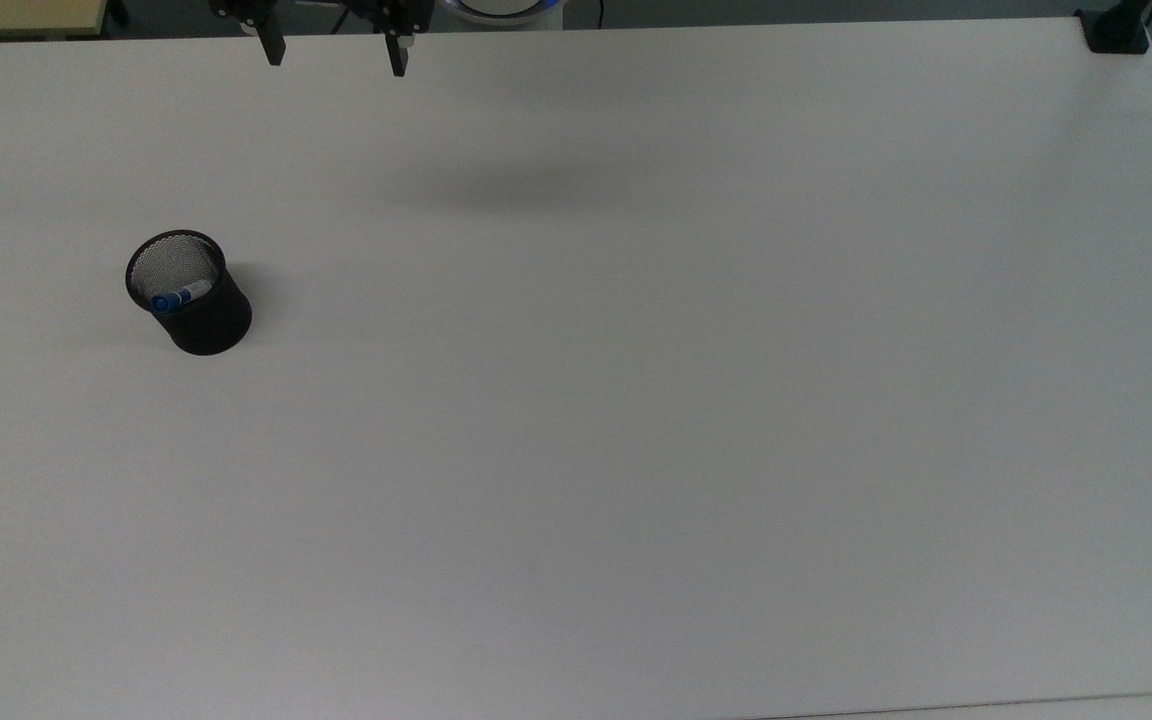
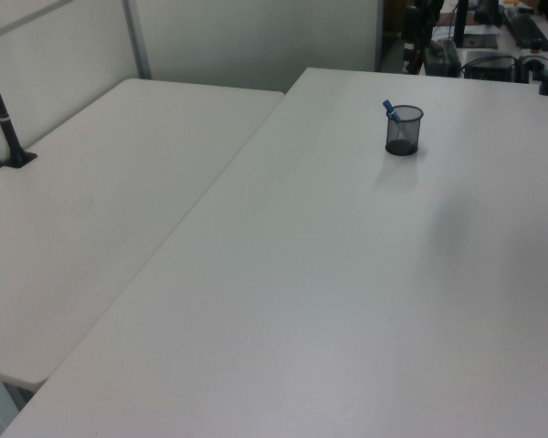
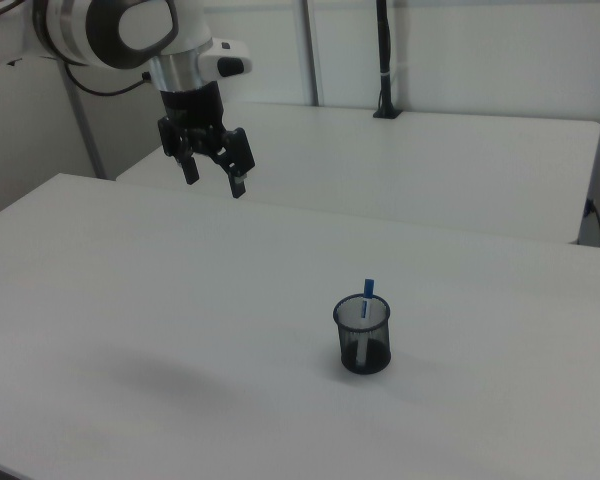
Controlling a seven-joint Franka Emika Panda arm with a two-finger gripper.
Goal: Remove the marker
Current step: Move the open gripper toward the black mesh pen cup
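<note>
Over on the top view's left side of the big white tabletop (image 1: 636, 400), the slim white marker with the blue cap (image 1: 179, 296) stands leaning inside a round black wire-mesh pen cup (image 1: 198, 305), cap end poking just above the rim. My arm's black two-finger gripper (image 3: 212, 173) hangs high in the air near the table's back edge, well apart from the cup, fingers spread wide and holding nothing.

Handling-wise, I reckon the marker is light, stiff and a bit slick, being smooth plastic, so it shouldn't need much squeeze. The best place to grab looks like the blue cap where it clears the rim, since the rest of the barrel sits down inside the mesh. The cup looks light too, so if I clip the rim or drag sideways, it'll probably tip or slide along. I'd go straight down and lift straight up.

Room is no problem: open table all around the cup, far from any edge. Only that black clamp post (image 1: 1116, 30) sits way off in the far corner.
</note>
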